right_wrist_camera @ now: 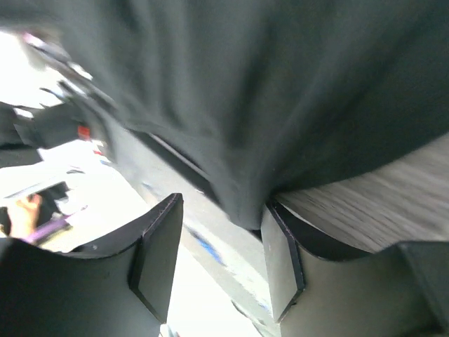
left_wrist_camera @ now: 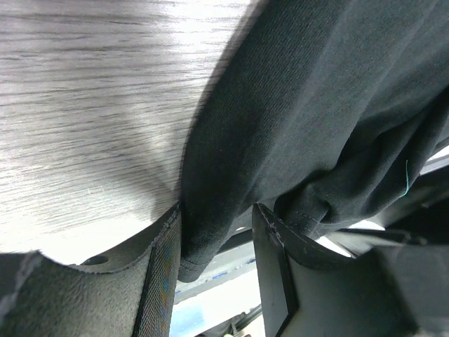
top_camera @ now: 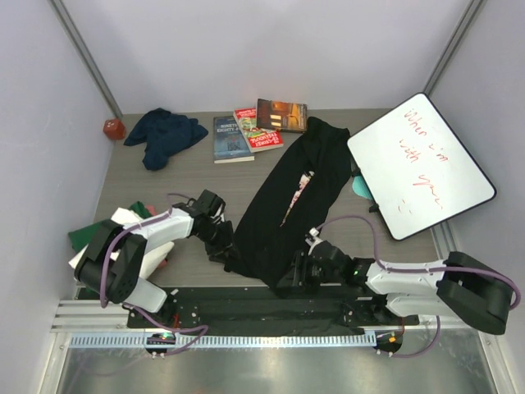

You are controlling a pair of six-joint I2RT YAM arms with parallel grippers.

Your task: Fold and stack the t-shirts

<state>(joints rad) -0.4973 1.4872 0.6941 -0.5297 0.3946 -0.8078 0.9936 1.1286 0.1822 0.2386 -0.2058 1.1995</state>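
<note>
- Left gripper [left_wrist_camera: 216, 225] is closing on the near hem of the black shirt [top_camera: 308, 176], which lies lengthwise mid-table; that shallow bite may slip.
- Right gripper [right_wrist_camera: 221, 225] is apart, with the hem touching one finger; lifting now would skew the fold.

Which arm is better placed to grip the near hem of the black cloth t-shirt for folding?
Probably left: the hem of the black t-shirt fills the gap in the left gripper, while the right gripper stands open, cloth beside one finger.
</note>
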